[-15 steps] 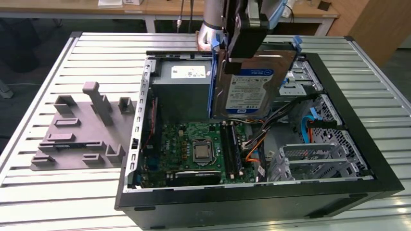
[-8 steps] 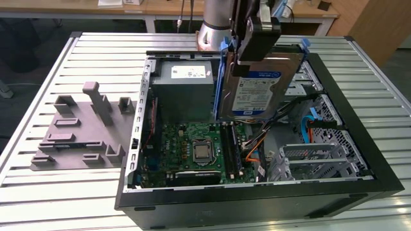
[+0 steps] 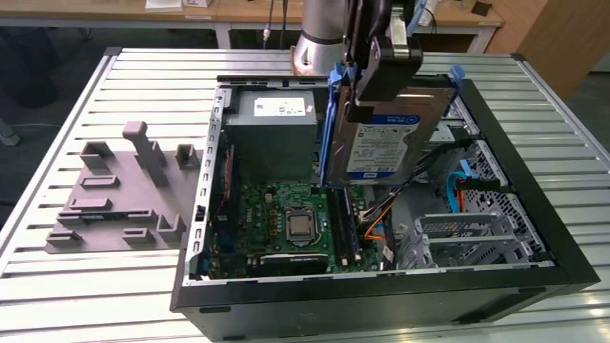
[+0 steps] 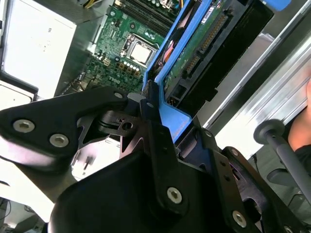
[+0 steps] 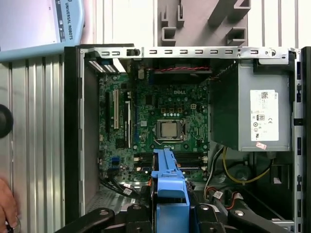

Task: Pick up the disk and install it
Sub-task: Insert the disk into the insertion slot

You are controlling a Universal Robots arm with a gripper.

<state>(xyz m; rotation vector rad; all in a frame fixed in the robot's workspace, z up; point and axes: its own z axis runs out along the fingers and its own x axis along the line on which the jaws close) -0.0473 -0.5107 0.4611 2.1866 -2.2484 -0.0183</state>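
One pair of black fingers [image 4: 154, 136] carries the load: the gripper [image 3: 379, 89] is closed on the upper end of the disk [image 3: 396, 139], pinching it across its blue rails [image 3: 331, 125]. The second wrist view shows this from close by, with the fingers bearing on blue plastic. The disk hangs directly below the gripper, stood nearly on end. Its long axis runs up and down, and its labelled face is turned toward the near side of the scene. Its lower end reaches down toward the open computer case [image 3: 381, 296], over the far edge of the motherboard [image 3: 291, 218]. Just beside it, on the exterior view's left, stands the grey power supply [image 3: 271, 136]. Nearer, on the exterior view's right, lies the silver drive cage [image 3: 481, 236] with its blue latch, apart from the disk. By my judgement the disk is lifted but not yet seated. Outside the case, on the slatted table [image 3: 86, 286] at the exterior view's left, rests a grey fixture plate [image 3: 110, 204].
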